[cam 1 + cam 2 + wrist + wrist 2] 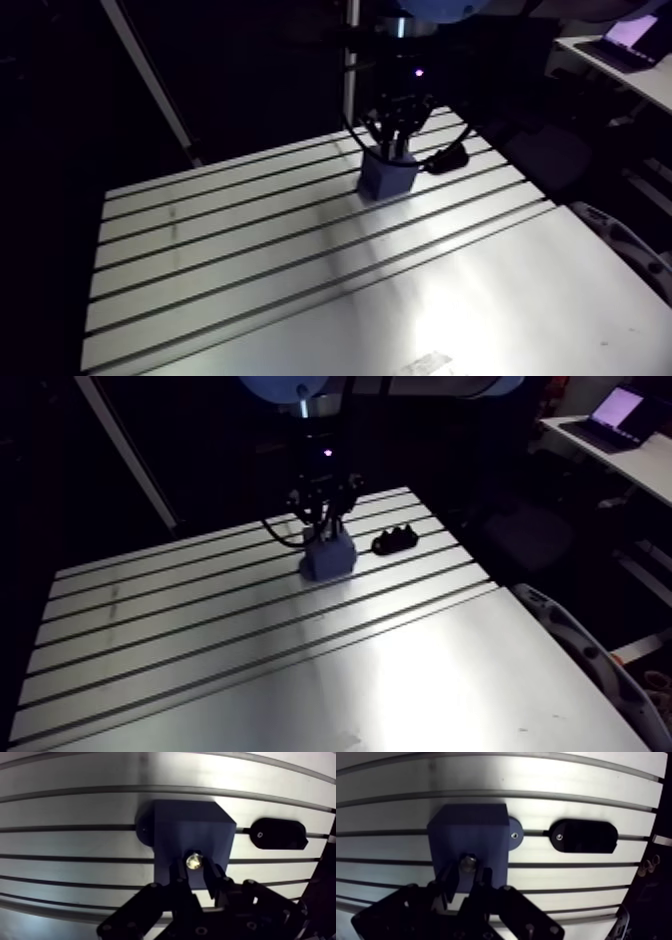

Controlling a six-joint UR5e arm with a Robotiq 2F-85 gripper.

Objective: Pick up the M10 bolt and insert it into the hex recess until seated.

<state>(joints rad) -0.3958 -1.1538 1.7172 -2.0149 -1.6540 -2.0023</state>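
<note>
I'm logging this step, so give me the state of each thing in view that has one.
blue block: standing on the slotted table.
bolt: held upright over the block's top; seated or not, cannot tell.
gripper: shut on the bolt.
black oval part: lying flat beside the block, apart from it.

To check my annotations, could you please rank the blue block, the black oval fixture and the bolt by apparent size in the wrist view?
1. blue block, clearly the largest.
2. black oval fixture.
3. bolt, smallest; only its shiny end shows.
</note>
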